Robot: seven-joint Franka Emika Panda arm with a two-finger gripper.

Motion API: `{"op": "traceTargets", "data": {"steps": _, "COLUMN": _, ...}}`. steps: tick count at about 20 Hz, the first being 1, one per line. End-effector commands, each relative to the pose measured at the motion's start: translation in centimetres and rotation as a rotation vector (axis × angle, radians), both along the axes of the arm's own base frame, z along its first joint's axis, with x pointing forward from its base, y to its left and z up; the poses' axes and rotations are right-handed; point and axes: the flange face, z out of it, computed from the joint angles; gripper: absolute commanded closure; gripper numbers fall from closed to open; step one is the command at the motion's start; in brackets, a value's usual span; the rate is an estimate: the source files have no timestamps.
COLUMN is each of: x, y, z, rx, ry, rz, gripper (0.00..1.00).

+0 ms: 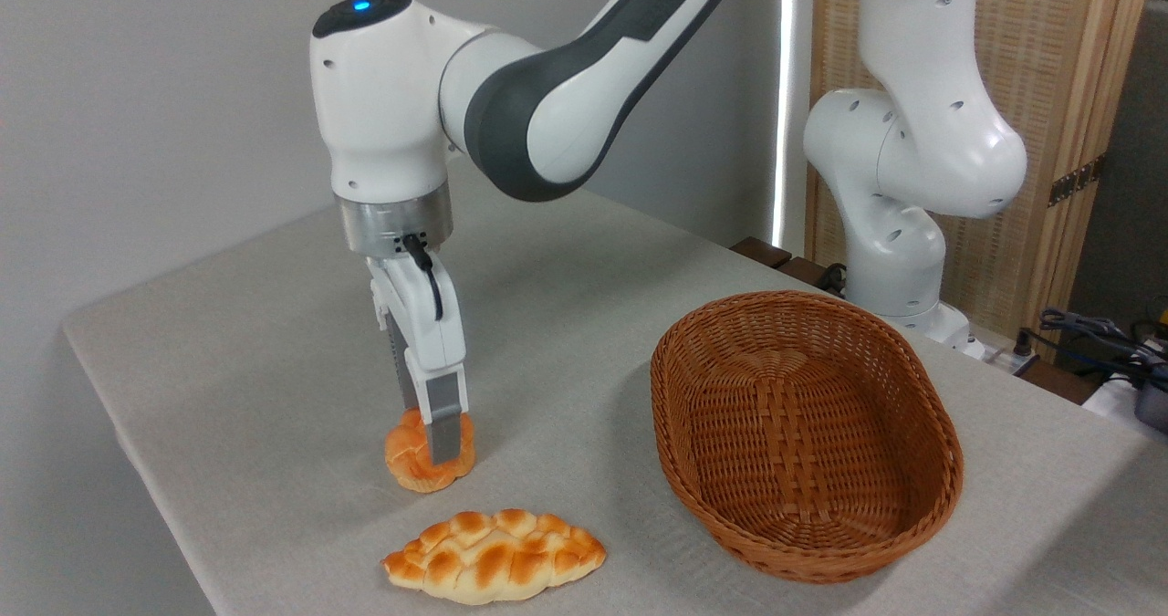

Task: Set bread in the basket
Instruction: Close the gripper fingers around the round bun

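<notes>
The bread [408, 463], a small round knotted bun with a golden-orange crust, rests on the grey table near its front left. My gripper [426, 433] has come straight down over it and is open, one finger on each side. The near finger [444, 429] covers the bun's front right face, and the far finger is partly hidden behind the bun. The bun keeps its round shape and still sits on the cloth. The basket [949, 470], a large oval reddish-brown wicker one, stands empty to the right, well apart from the gripper.
A longer flat braided loaf [494, 557] lies in front of the bun, close to the table's front edge [164, 516]. The arm's white base column [912, 160] stands behind the basket. Cables and a wooden screen [1077, 141] are at the far right.
</notes>
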Motion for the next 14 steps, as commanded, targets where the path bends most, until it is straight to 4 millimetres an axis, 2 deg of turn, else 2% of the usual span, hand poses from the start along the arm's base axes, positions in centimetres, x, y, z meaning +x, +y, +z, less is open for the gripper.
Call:
{"op": "traceTargets", "data": {"steps": 1, "x": 0.5, "y": -0.8, "z": -1.4, "rx": 0.002, "ry": -0.02, "rz": -0.028, "gripper": 0.0}}
{"op": "traceTargets", "data": {"steps": 5, "x": 0.5, "y": -1.2, "z": -2.9, "rx": 0.002, "ry": 0.003, "rz": -0.035, "gripper": 0.0}}
{"op": "traceTargets", "data": {"steps": 6, "x": 0.4, "y": -1.2, "z": -3.1, "rx": 0.003, "ry": 0.007, "rz": -0.036, "gripper": 0.07}}
{"op": "traceTargets", "data": {"steps": 9, "x": 0.3, "y": -1.2, "z": -3.0, "rx": 0.003, "ry": 0.007, "rz": -0.038, "gripper": 0.46}}
{"op": "traceTargets", "data": {"steps": 10, "x": 0.3, "y": -1.2, "z": -3.0, "rx": 0.003, "ry": 0.007, "rz": -0.038, "gripper": 0.55}}
{"op": "traceTargets", "data": {"steps": 11, "x": 0.4, "y": -1.2, "z": -3.0, "rx": 0.003, "ry": 0.007, "rz": -0.038, "gripper": 0.57}}
{"op": "traceTargets", "data": {"steps": 14, "x": 0.4, "y": -1.2, "z": -2.8, "rx": 0.005, "ry": 0.002, "rz": -0.04, "gripper": 0.55}}
